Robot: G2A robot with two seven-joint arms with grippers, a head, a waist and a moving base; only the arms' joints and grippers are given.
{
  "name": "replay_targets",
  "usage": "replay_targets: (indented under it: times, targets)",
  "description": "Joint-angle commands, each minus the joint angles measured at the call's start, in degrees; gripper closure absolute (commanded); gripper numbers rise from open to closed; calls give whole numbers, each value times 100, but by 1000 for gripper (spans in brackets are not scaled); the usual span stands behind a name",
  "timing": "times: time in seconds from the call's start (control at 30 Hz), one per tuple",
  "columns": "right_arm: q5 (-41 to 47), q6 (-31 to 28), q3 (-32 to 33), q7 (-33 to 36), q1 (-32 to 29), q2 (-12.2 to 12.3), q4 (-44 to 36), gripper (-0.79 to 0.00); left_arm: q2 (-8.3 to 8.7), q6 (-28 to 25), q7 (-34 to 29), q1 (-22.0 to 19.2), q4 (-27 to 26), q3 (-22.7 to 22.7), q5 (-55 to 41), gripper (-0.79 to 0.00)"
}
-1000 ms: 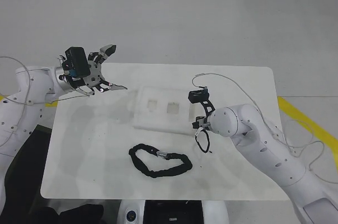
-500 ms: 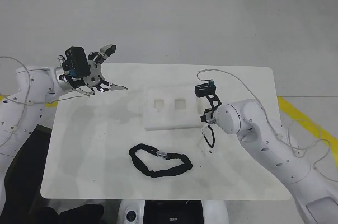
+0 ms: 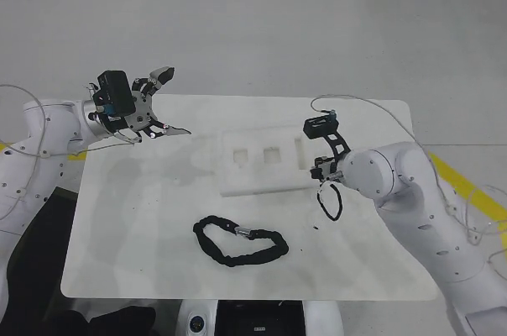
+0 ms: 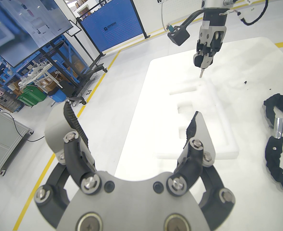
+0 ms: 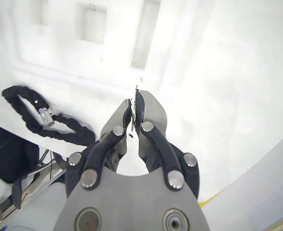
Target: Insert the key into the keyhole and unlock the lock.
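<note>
My right gripper [image 5: 132, 102] is shut on a thin metal key [image 5: 132, 121], whose tip pokes out past the fingertips. From the left wrist view, that right gripper [image 4: 202, 64] hangs above the far end of a white foam tray [image 4: 204, 140] with the key [image 4: 201, 73] pointing down. A black fabric-covered chain lock [image 3: 241, 239] with a silver cylinder [image 4: 278, 127] lies on the table in front of the tray [image 3: 253, 181]. At the table's far left corner my left gripper [image 3: 176, 102] is held above the surface, open, with nothing in it.
The white table [image 3: 136, 252] has rounded corners. The foam tray holds several shallow rectangular recesses [image 5: 94, 23]. A looped black cable [image 3: 329, 206] hangs from the right wrist. Floor with yellow lines surrounds the table.
My right arm has swung to the right with the key, still by the tray's right end. The foam tray has shifted slightly right. The left arm has stayed put.
</note>
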Motion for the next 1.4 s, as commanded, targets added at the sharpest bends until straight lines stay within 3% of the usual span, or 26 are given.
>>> replay_targets:
  times: [0.0, 0.23, 0.57, 0.97, 1.37]
  targets:
    - [247, -24, 266, 25, -127, 37, -123, 0, 0, 0, 0, 0, 0, 0, 0, -785]
    - [827, -178, 1058, 176, -576, 176, -621, 0, 0, 0, 0, 0, 0, 0, 0, -785]
    - [1698, -885, 2079, -339, -1034, 302, -576, 0, 0, 0, 0, 0, 0, 0, 0, -785]
    - [1995, -1100, 2293, -647, -1111, 337, -459, 0, 0, 0, 0, 0, 0, 0, 0, -785]
    - [1995, -1100, 2293, -647, -1111, 337, -459, 0, 29, -186, -362, 631, -1241, 67, 431, -785]
